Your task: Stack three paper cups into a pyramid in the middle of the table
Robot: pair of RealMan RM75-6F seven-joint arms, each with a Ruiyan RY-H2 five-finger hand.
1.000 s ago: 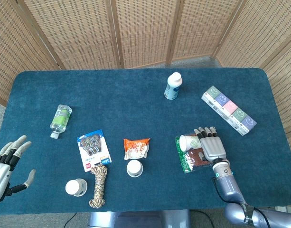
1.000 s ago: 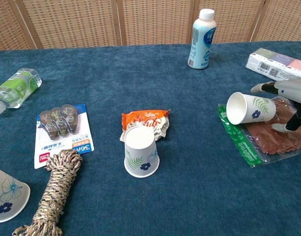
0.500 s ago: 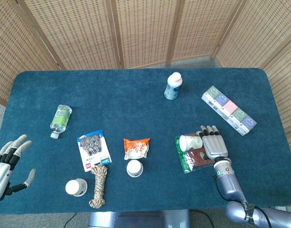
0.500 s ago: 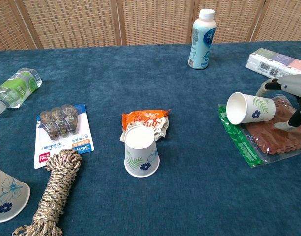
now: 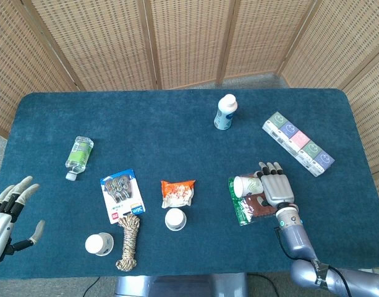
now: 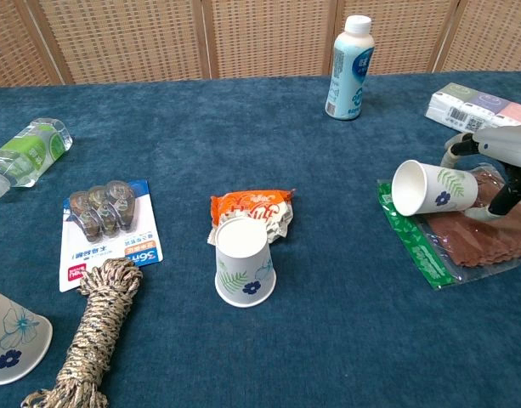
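Paper cup (image 6: 433,188) lies tipped under the right hand (image 5: 276,186).

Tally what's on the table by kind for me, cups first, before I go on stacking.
Paper cups: 3
Bottles: 2
Snack packets: 2
Blister card pack: 1
Rope bundle: 1
Tissue multipack: 1
Total: 10

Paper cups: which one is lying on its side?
The cup on the green snack bag, at the right hand, mouth facing left. The centre cup and the near-left cup stand upside down.
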